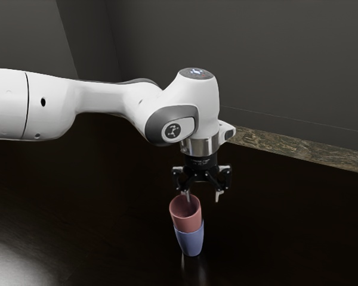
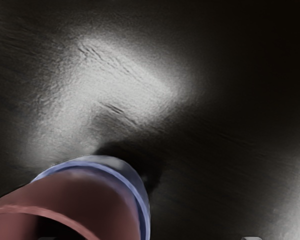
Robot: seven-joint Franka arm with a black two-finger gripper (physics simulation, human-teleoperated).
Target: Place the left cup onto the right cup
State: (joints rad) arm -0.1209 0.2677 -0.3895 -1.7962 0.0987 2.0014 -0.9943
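Dark grey walls (image 1: 274, 53) close off the back of the scene, and a stone-patterned ledge (image 1: 298, 149) runs along the far edge of a glossy, near-black worktop (image 1: 77, 238). Coming in from the exterior view's left is the white arm (image 1: 95, 107), wrist bent straight down, with the black end effector (image 1: 201, 196) hanging right above the cups. And look at the cups: the red cup (image 1: 185, 213) sits upright inside the blue cup (image 1: 191, 239), nested, its rim and upper body standing proud of the blue one, which stands on the worktop. The end effector is spread wide, with its fingers well apart. One finger (image 1: 185, 193) comes down over the red cup's mouth, while the other hangs outside the cup, on the side toward the exterior view's right. Whether that first finger touches the rim is hard to tell from this angle, but nothing is pinched between the two. From the wrist view, the red cup (image 2: 65, 210) looms just under the hand, the blue cup's rim (image 2: 137, 192) wrapping around it, and a bright sheen (image 2: 125, 90) lies on the worktop beyond.
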